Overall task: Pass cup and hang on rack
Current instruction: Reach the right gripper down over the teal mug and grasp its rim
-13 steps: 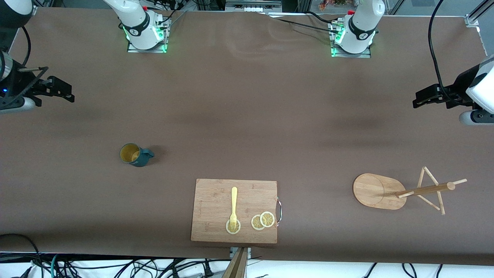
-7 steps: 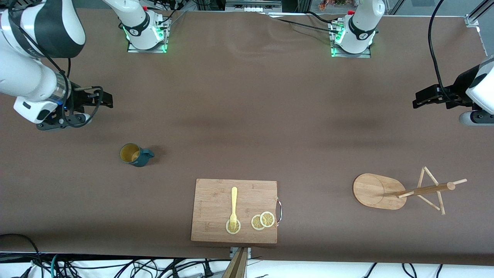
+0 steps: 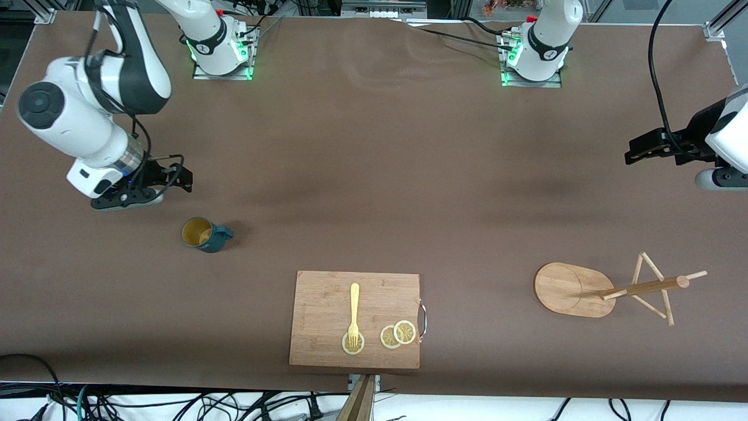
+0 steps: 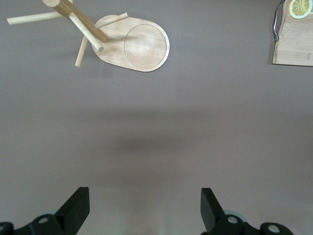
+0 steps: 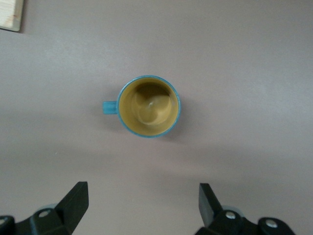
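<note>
Right gripper [image 3: 178, 175] hangs over bare worktop [image 3: 374, 175] with jaws spread and empty, close to the cup [image 3: 203, 234], which stands upright, mouth up, just ahead of the jaws in the right wrist view with its handle sticking out sideways; likely lining up a grab, and there is open room all round the cup. Left gripper [image 3: 640, 149] waits at its own end, jaws spread and empty, placed to receive the pass, with the rack [image 3: 608, 289] near it. Board [image 3: 355, 318] with fork [image 3: 353, 313] and lemon slices [image 3: 398, 334] sits between cup and rack, well off both jaws.
</note>
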Controlling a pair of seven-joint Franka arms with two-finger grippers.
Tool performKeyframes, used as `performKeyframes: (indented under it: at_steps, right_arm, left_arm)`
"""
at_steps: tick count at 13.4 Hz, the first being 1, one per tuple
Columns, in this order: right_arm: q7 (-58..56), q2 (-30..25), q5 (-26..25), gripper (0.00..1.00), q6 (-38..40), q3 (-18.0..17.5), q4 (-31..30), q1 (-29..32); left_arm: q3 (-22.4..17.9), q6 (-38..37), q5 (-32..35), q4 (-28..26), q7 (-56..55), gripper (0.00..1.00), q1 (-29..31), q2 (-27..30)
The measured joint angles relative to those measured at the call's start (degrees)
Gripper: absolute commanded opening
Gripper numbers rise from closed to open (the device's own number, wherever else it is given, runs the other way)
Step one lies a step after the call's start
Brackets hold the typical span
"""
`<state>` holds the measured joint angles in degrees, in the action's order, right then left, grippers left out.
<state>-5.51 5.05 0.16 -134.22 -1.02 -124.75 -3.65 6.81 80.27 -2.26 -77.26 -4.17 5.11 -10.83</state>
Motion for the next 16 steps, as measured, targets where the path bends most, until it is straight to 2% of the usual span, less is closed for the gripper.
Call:
performKeyframes:
  at_steps: [4, 8, 10, 11, 12, 14, 15, 16]
  right_arm:
    - [0.0, 3.0, 0.0, 1.0, -11.6, 0.3, -1.7, 0.6]
    - [-0.1, 10.6, 0.0, 0.98, -21.1, 0.4, -1.0, 1.7]
    - [-0.1, 13.4, 0.0, 0.72, -22.7, 0.4, -0.2, 2.1]
    - [-0.1, 14.6, 0.0, 0.48, -24.1, 0.4, 0.4, 2.3]
    - [-0.1, 15.6, 0.0, 0.32, -25.3, 0.4, 0.9, 2.4]
    - [-0.1, 17.5, 0.0, 0.08, -26.3, 0.4, 1.6, 2.5]
    - [-0.6, 18.3, 0.0, 0.0, -26.6, 0.4, 1.7, 2.5]
    - [-1.6, 19.0, 0.0, 0.0, -26.8, 0.4, 1.7, 2.5]
  left_arm:
    - [0.0, 0.0, 0.0, 0.0, 0.0, 1.0, 0.0, -0.1]
    - [0.0, 0.0, 0.0, 0.1, 0.0, 1.0, 0.0, -0.1]
    - [0.0, 0.0, 0.0, 0.1, 0.0, 1.0, 0.0, -0.1]
    - [0.0, 0.0, 0.0, 0.2, 0.0, 1.0, 0.0, -0.1]
    - [0.0, 0.0, 0.0, 0.2, 0.0, 1.0, 0.0, -0.1]
    - [0.0, 0.0, 0.0, 0.2, 0.0, 1.0, 0.0, -0.2]
    - [0.0, 0.0, 0.0, 0.2, 0.0, 1.0, 0.0, -0.2]
    - [0.0, 0.0, 0.0, 0.2, 0.0, 1.0, 0.0, -0.2]
